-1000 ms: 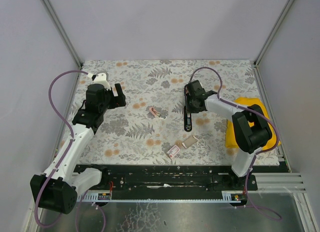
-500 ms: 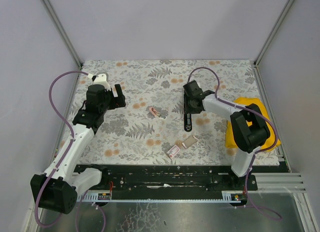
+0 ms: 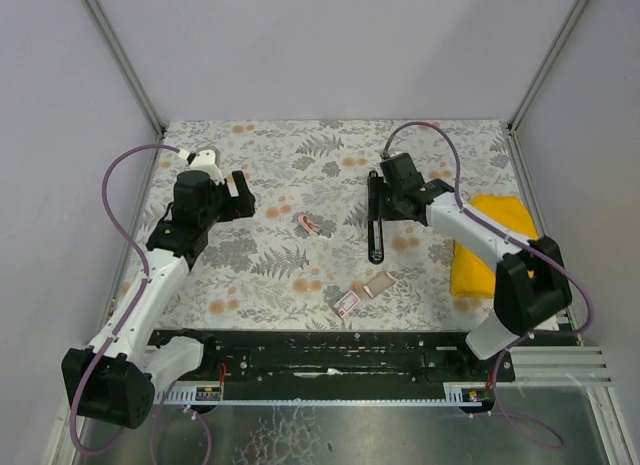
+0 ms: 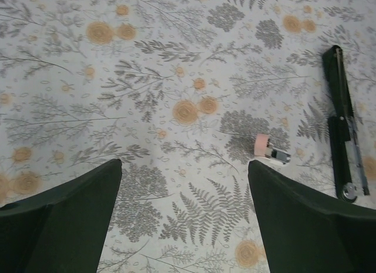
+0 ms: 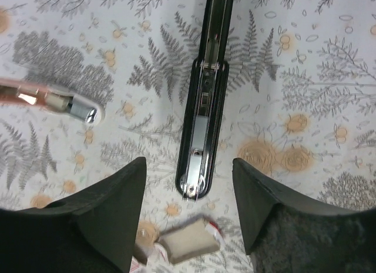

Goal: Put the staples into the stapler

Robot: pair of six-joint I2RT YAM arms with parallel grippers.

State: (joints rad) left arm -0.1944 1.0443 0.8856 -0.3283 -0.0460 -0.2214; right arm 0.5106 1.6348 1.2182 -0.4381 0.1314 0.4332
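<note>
Worktop stock:
- black stapler: 1
- yellow cloth: 1
- small pink-and-metal piece: 1
- small cardboard box: 1
- claws: 2, left claw and right claw

unfolded black stapler lies on floral mat beneath spread gripper.

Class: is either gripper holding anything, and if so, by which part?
Nothing is held. The right gripper stands open above the stapler, which lies unfolded on the table, without touching it. The left gripper is open and empty.
</note>
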